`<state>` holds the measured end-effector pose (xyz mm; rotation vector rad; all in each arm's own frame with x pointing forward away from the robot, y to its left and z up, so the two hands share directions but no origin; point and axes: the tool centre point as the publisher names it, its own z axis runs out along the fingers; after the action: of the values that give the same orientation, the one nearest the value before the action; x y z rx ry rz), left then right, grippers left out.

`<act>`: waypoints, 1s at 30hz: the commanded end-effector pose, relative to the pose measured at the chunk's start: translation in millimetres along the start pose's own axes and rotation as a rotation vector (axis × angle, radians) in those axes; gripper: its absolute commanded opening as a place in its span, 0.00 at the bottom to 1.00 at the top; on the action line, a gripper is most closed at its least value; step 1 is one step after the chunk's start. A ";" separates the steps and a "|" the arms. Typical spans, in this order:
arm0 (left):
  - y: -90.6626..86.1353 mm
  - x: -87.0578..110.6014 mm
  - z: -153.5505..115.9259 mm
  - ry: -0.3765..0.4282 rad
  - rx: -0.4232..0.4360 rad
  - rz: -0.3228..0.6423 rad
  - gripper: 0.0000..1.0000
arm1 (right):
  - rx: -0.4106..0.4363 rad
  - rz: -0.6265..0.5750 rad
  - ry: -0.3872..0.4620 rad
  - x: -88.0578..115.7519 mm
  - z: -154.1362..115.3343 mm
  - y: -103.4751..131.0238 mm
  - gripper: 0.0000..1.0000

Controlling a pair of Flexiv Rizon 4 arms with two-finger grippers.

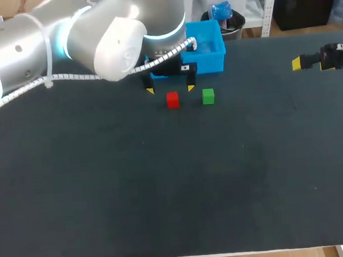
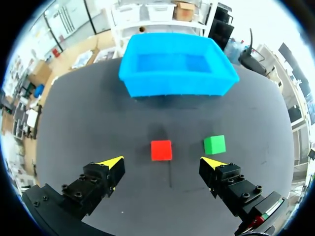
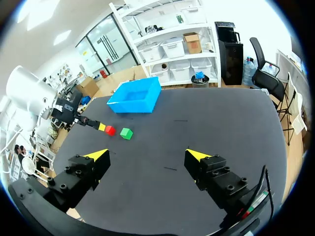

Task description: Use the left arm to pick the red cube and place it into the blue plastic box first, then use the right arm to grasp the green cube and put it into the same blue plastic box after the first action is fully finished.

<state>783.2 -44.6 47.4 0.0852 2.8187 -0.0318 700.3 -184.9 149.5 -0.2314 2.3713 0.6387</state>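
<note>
Red cube [image 2: 161,150] just ahead of our left gripper [image 1: 170,90], fingers spread, green cube [image 2: 214,144] beside it, we see blue box [image 1: 213,58] partly hidden by left arm [image 1: 118,44], right gripper [image 3: 147,155] spread too.

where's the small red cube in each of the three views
Head view: the small red cube sits just below the left hand, left of the small green cube.
Left wrist view: the red cube lies just ahead of the left hand's open fingers, beside the green cube.
Right wrist view: the red cube is far ahead of the right hand, beside the green cube.
Shared landmark: the blue plastic box, beyond both cubes in every view.
</note>
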 end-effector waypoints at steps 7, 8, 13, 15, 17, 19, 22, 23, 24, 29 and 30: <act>0.0 6.9 28.4 -0.005 -0.006 -0.018 1.00 | 0.001 -0.001 0.000 0.0 0.1 -0.1 1.00; 0.6 7.1 31.1 0.002 -0.001 -0.027 1.00 | 0.001 -0.001 0.000 0.0 0.1 -0.1 1.00; 3.5 3.6 37.0 0.008 0.000 -0.048 1.00 | 0.001 -0.001 0.000 0.0 0.1 -0.1 1.00; 4.7 1.5 39.2 0.016 0.003 -0.062 1.00 | 0.001 -0.001 0.000 0.0 0.1 -0.1 1.00; 5.6 -0.9 41.2 0.016 0.002 -0.065 1.00 | 0.001 -0.001 0.000 0.0 0.1 -0.1 1.00; 5.9 -2.9 43.3 0.019 0.002 -0.068 1.00 | 0.001 -0.001 0.000 0.0 0.1 -0.1 1.00; 6.4 -4.4 46.3 0.028 0.004 -0.076 1.00 | 0.001 -0.001 0.000 0.0 0.1 -0.1 1.00; 6.4 -4.9 48.5 0.035 0.005 -0.078 1.00 | 0.001 -0.001 0.000 0.0 0.1 -0.1 1.00; 6.3 -5.4 50.6 0.041 0.006 -0.078 1.00 | 0.001 -0.001 0.000 0.0 0.1 -0.1 1.00; 4.7 -5.6 54.5 0.066 0.003 -0.076 1.00 | 0.001 -0.001 0.000 0.0 0.1 -0.1 1.00; 4.5 -5.6 55.1 0.068 0.003 -0.076 1.00 | 0.001 -0.001 0.000 0.0 0.1 -0.1 1.00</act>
<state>798.4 -38.1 -1.4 -0.0231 2.8734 -0.0596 700.3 -184.9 149.5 -0.2313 2.3714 0.6387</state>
